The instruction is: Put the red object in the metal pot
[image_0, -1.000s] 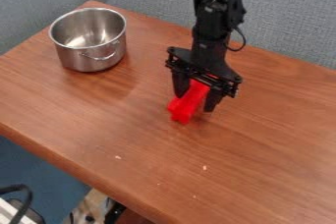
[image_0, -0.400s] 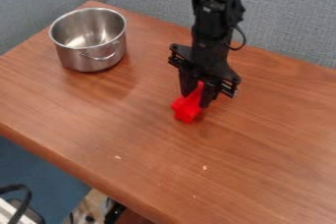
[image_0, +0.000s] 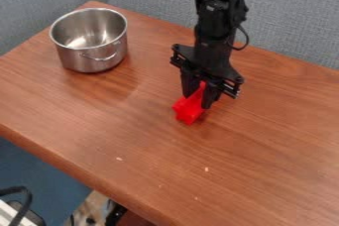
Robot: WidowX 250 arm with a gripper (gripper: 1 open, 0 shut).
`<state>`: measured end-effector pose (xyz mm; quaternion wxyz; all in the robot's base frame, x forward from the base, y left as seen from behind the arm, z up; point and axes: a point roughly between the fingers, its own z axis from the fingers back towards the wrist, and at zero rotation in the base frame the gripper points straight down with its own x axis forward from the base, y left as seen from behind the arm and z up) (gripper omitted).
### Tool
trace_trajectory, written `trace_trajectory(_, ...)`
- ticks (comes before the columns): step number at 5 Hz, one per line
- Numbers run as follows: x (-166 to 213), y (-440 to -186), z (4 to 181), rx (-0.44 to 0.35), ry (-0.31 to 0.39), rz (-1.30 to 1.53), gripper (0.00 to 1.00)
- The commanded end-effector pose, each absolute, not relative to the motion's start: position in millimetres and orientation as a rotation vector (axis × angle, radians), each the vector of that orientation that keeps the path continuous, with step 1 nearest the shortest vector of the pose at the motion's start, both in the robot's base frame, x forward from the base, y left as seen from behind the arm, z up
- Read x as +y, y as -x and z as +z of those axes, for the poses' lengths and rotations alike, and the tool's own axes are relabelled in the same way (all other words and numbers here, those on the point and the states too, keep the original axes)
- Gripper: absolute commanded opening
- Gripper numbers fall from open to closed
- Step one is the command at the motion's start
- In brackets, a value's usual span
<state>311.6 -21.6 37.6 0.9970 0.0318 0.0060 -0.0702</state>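
Observation:
The red object (image_0: 192,107) is a bright red bar lying on the wooden table (image_0: 106,111) right of centre, its near end pointing toward the camera. My black gripper (image_0: 203,93) comes straight down over its far half, and the fingers are closed against the bar's sides. The bar still rests on the tabletop. The metal pot (image_0: 90,39) stands upright at the back left, shiny and with nothing visible inside, well apart from the gripper.
The table's front edge runs diagonally from lower left to lower right, with a drop to the floor beyond it. A grey wall panel stands behind the table. Black cables hang along the arm above the gripper.
The fingers have closed in on the red bar since a second ago, when they stood wider around it. The arm and the bar have hardly shifted since.

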Motion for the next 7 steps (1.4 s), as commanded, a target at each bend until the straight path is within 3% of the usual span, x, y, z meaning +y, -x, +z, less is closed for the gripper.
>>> trace_trajectory(1, -18, -301, 4.3, 0.115, -0.062, -0.115, 0.00)
trace_trajectory(2, -13, -300, -3.9, 0.129, -0.062, -0.078, 0.00)
trace_trajectory(4, -17, -289, -1.0, 0.155, -0.063, -0.050, 0.00)
trace_trajectory(7, -6, -299, 1.8, 0.192, -0.072, -0.164, 0.00)
